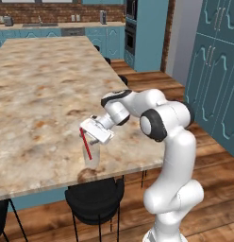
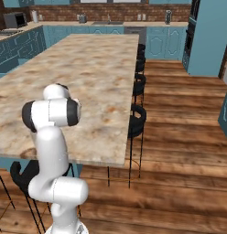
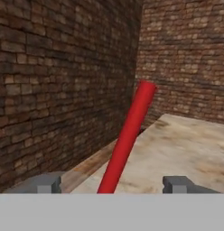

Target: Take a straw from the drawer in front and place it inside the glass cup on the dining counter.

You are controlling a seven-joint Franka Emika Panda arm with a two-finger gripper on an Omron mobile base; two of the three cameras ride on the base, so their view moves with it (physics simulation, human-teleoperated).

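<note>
From the left base view I find the gripper (image 1: 93, 133) low over the near edge of the dining counter (image 1: 43, 85), its body tipped sideways, directly above the glass cup (image 1: 91, 153). The cup stands upright on the stone, close to the counter's front edge, just beneath the claw. The straw (image 1: 86, 143) leans inside the glass, its lower end down in the tumbler and its upper end rising out past the rim, ending beside the claw's underside.

In the hand view I see the two dark fingertips (image 3: 179, 184) standing wide apart, one on each side of the straw (image 3: 127, 137), with clear space between each tip and the red stick. I record the claw as spread wide and gripping nothing; the straw rises tilted between the tips, free of both. Beyond the straw, past the claw, lies the speckled counter (image 3: 186, 149) and a brick wall (image 3: 59, 85).

Below the counter edge, nearer than the claw, a black stool (image 1: 94, 198) stands on the wooden floor (image 1: 213, 189)
</note>
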